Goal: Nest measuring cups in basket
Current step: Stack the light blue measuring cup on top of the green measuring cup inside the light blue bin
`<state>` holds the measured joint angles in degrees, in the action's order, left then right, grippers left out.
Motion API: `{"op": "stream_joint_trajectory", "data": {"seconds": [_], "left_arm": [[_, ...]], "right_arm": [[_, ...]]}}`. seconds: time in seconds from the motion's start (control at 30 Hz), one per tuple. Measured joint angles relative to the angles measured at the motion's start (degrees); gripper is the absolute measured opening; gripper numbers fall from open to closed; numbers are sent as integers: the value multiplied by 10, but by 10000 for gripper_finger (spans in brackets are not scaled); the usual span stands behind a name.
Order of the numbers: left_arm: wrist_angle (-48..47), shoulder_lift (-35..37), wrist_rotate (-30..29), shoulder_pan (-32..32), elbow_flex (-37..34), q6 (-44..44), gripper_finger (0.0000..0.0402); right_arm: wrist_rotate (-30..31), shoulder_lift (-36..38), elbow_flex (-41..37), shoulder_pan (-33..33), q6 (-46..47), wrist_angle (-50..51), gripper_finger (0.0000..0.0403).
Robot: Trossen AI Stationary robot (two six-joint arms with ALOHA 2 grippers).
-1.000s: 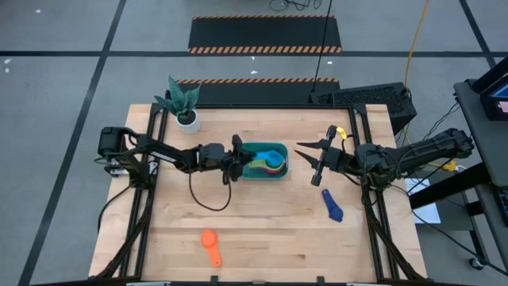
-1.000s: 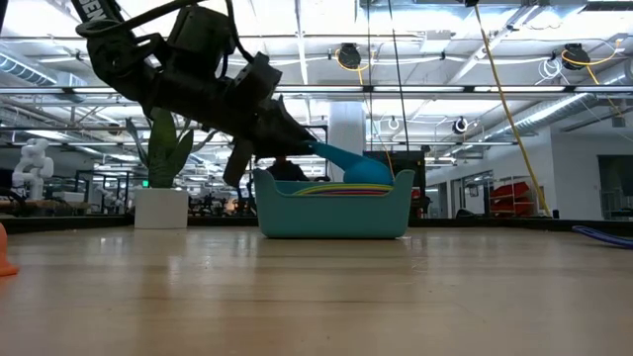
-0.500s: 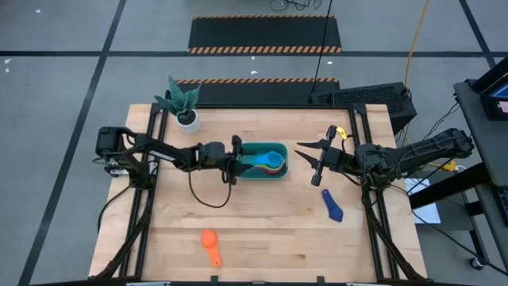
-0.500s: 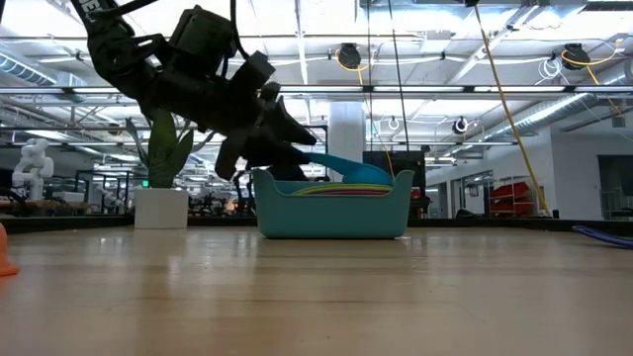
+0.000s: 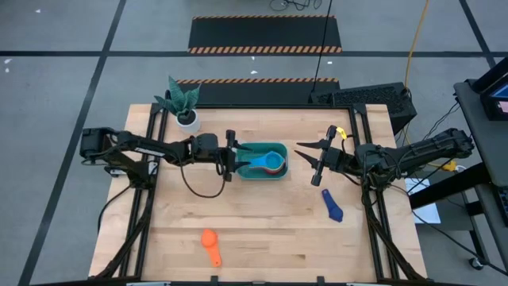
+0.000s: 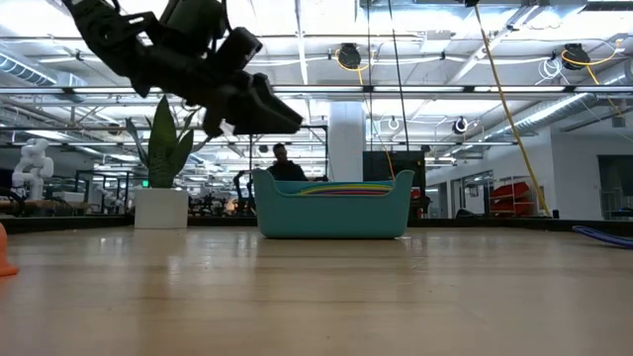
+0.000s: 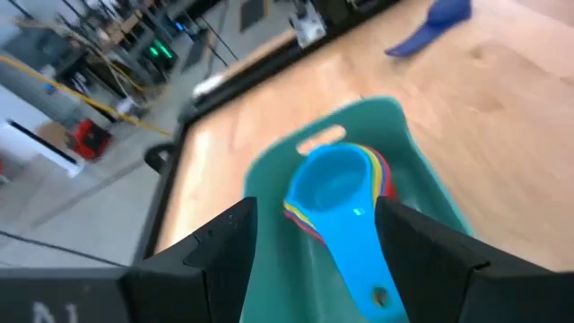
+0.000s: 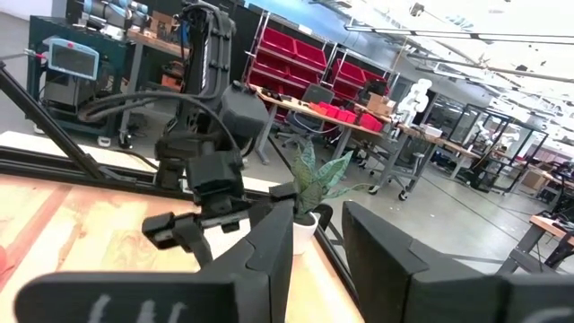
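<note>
The teal basket [image 5: 263, 161] stands at the table's middle and also shows in the low view [image 6: 331, 208]. Inside it several cups lie nested, the light blue cup [image 7: 336, 184] on top with its handle [image 7: 372, 269] pointing toward my left gripper. My left gripper [image 5: 231, 156] is open and empty, just left of the basket and above its rim [image 6: 272, 114]. My right gripper [image 5: 308, 161] is open and empty, right of the basket. A dark blue cup [image 5: 332, 204] and an orange cup [image 5: 210, 246] lie on the table.
A small white pot with a green plant [image 5: 184, 107] stands at the far left of the table. The dark blue cup lies near my right gripper, toward the near right. The orange cup lies near the front edge, left of middle. A person [image 6: 282, 163] shows behind the basket.
My left gripper has let go of the light blue cup and drawn back up and toward the table's left edge. The cup, held tilted over the basket before, now lies on the nested stack inside it.
</note>
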<state>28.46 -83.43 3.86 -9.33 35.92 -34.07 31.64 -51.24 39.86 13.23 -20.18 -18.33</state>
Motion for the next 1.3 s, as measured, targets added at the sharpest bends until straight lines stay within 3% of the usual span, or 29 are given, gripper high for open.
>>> {"op": "stream_joint_trajectory", "data": {"seconds": [0.33, 0.53, 0.8, 1.07, 1.3], "left_arm": [[-17, 4, -9, 5, 16, 88, 230], [-135, -9, -83, 28, 81, 149, 230], [-237, -58, -95, 55, 160, 209, 230], [-262, -140, -119, 56, 189, 181, 230], [-291, -159, -137, 40, 211, 202, 230]], "right_arm": [[0, 0, 0, 0, 9, 0, 91], [-1, 0, 0, 0, 15, 0, 91], [-2, 0, 0, 0, 15, 0, 91], [-2, 0, 0, 0, 17, 0, 91], [-2, 0, 0, 0, 17, 0, 91]]}}
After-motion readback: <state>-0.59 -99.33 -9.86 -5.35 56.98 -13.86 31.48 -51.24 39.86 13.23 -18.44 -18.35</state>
